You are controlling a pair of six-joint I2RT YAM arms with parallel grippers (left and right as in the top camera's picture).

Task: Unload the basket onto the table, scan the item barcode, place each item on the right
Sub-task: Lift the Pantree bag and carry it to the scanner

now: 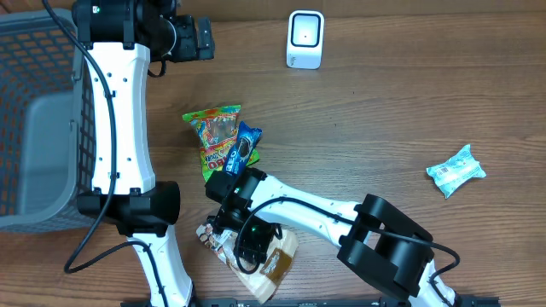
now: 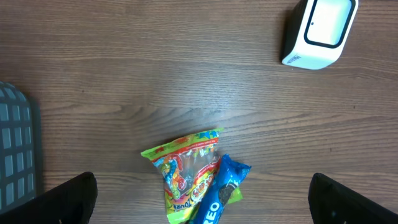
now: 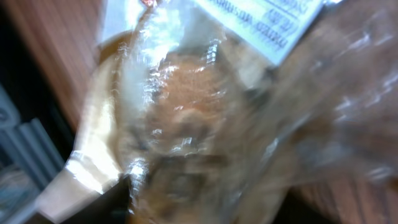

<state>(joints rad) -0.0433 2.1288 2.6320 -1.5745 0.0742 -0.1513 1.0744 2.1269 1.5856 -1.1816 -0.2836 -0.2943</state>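
The item at my right gripper [image 1: 248, 238] is a clear-wrapped brown pastry packet [image 1: 271, 263] lying at the table's front edge. It fills the blurred right wrist view as the packet [image 3: 205, 99], with a white printed label [image 3: 261, 17] at the top. Both dark fingers show, and the packet partly hides the jaws. The white scanner [image 1: 305, 39] stands at the back, far from the packet. My left gripper [image 1: 203, 38] hovers open and empty near the back left, and from it I see the scanner [image 2: 320, 31].
A gummy bag [image 1: 213, 135] and a blue Oreo pack [image 1: 242, 147] lie together mid-table, below my left gripper [image 2: 202, 190]. A pale blue packet [image 1: 456, 170] lies at the right. A grey mesh basket [image 1: 38, 128] stands at the left edge.
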